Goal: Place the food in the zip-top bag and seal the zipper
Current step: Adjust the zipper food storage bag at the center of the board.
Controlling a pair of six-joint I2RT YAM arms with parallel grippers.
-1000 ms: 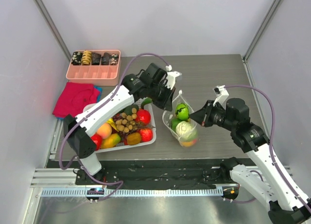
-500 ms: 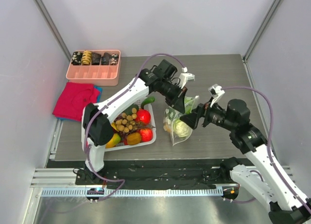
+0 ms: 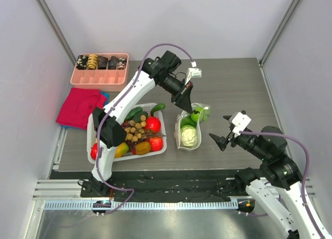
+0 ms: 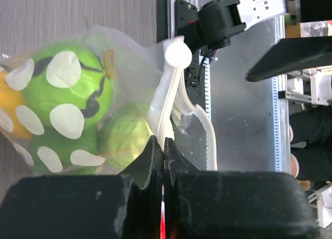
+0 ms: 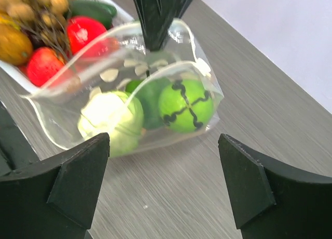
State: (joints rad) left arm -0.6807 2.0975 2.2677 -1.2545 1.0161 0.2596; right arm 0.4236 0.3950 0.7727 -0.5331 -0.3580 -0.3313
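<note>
The zip-top bag (image 3: 190, 130) is being shown hanging above the table (image 3: 233, 88), just beside the white basket (image 3: 161, 150), with its upper edge being lifted by the left gripper (image 3: 183, 104). The fingers of this gripper are being pressed together on the zipper (image 4: 167, 107), so that the strip is being pinched between them. The right gripper (image 3: 220, 141) is being held apart from the bag, on its outer side, with its fingers spread wide and nothing between them. Food is being carried inside the pouch: a round green fruit (image 5: 185, 105) and a pale cabbage (image 5: 110, 117) are being seen through the dotted film, with other pieces partly hidden. The film is being judged soft, floppy and probably slippery, while the load is being judged light but bulky and liable to roll. The mouth appears to be gaping away from the pinch. The zipper, being the stiffest part, is being recommended as the place of hold, along the free stretch of the strip and not on the loose film below it.
</note>
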